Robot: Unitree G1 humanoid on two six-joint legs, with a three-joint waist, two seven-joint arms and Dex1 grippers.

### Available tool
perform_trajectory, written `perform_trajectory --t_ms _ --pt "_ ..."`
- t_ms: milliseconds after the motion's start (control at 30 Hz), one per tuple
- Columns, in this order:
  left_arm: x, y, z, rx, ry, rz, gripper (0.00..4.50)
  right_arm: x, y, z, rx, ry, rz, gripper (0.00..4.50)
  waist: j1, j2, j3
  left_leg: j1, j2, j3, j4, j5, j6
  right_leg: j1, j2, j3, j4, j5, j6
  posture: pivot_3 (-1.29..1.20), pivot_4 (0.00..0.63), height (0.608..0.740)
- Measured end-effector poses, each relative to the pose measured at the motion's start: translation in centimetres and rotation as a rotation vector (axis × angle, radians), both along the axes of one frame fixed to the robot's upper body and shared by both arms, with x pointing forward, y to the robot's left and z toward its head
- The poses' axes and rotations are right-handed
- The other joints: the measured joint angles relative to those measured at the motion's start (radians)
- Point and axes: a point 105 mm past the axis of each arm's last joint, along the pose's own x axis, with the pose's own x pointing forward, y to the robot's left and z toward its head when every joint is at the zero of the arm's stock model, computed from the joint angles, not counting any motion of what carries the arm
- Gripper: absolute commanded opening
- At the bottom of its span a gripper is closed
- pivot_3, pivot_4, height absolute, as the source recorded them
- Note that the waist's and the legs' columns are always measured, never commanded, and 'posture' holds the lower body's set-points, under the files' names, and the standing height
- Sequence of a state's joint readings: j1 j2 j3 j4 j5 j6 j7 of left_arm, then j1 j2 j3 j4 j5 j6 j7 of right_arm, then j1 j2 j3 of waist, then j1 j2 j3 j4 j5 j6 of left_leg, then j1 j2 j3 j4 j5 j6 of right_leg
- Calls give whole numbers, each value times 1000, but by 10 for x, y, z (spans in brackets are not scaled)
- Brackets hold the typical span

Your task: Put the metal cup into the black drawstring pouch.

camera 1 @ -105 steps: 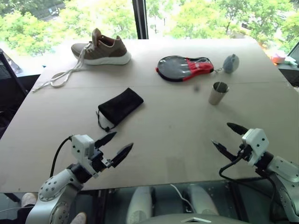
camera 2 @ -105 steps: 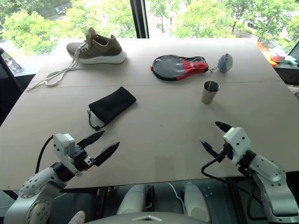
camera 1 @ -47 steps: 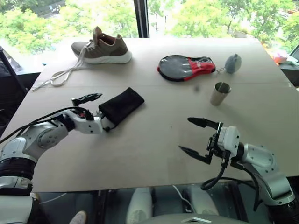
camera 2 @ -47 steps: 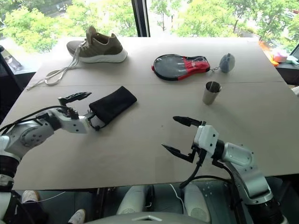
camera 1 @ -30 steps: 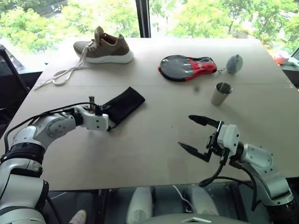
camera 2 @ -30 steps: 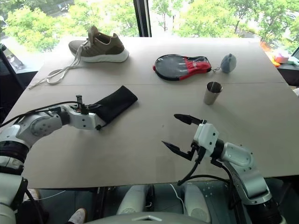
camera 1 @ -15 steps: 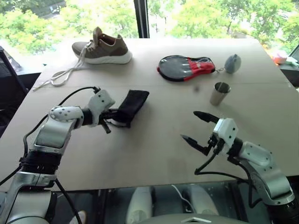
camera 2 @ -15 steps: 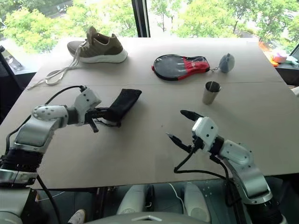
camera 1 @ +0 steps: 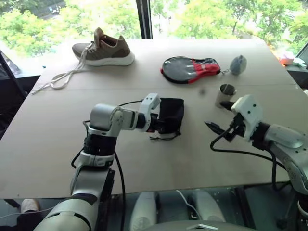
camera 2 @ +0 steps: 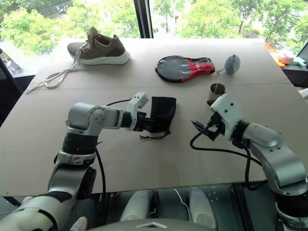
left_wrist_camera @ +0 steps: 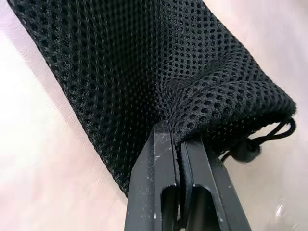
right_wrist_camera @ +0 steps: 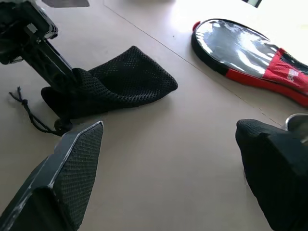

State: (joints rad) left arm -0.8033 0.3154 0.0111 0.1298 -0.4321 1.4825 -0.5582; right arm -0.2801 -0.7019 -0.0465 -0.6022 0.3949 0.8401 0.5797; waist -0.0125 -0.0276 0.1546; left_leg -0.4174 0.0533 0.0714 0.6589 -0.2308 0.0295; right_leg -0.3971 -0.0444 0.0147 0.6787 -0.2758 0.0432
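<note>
Pale board table (camera 1: pixel 57 144) under a treetop window (camera 1: pixel 202 17); left gripper (left_wrist_camera: pixel 179 144) pinches the black drawstring pouch (camera 1: pixel 171 114) mid-frame, right gripper (camera 1: pixel 222 115) gapes beside the metal cup (camera 1: pixel 224 93).

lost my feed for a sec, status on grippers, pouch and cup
Left gripper shut on black drawstring pouch, mid-table. Right gripper open, beside metal cup. Cup upright, not in pouch. Nothing between them.

This looks like a test room or lab in an upper-floor building, perhaps an office. A large plain tan surface (camera 1: pixel 57 144) stands against tall windows (camera 1: pixel 202 17) with a dark frame post (camera 1: pixel 143 19), leafy treetops outside. Unrelated props lie spread out: a sneaker (camera 1: pixel 102 49), a paddle case (camera 1: pixel 188 70).
</note>
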Motion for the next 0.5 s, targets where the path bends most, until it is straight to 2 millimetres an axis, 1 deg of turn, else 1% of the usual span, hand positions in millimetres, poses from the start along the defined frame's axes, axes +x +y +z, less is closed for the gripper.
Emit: perform_trajectory --t_ms 33,67,133,200,233,367,500 --pt "2 0 0 -4 4 10 32 4 -5 3 -27 2 -19 4500 0 0 0 0 0 0 0 0 0 0 0 0 0 0 0 0 150 740" --pt "5 2 -2 -7 17 31 32 14 -11 9 -51 -2 -58 4500 -3 0 0 0 0 0 0 0 0 0 0 0 0 0 0 0 150 740" --pt "5 3 -5 -9 31 36 32 21 -15 12 -57 -3 -87 4500 -1 0 0 0 0 -1 -1 0 0 0 0 -1 0 0 0 0 150 740" --pt "8 1 -6 -27 44 45 32 33 -14 7 -79 39 -96 4500 0 0 0 0 0 0 -2 0 0 0 0 0 0 0 0 0 150 740" --pt "10 1 -5 -36 49 54 32 42 -13 3 -98 73 -104 4500 0 0 0 0 0 0 -2 0 0 0 0 0 0 0 0 0 150 740" --pt "14 -3 -3 -46 38 59 32 67 -19 2 -146 95 -176 4500 1 0 0 -1 -1 0 -2 0 0 -2 -1 0 -1 0 0 0 150 740" --pt "16 -5 -1 -45 23 65 32 82 -25 2 -182 112 -222 4500 2 0 0 -5 -1 0 -2 2 -3 -6 -2 0 -1 0 0 0 150 740"
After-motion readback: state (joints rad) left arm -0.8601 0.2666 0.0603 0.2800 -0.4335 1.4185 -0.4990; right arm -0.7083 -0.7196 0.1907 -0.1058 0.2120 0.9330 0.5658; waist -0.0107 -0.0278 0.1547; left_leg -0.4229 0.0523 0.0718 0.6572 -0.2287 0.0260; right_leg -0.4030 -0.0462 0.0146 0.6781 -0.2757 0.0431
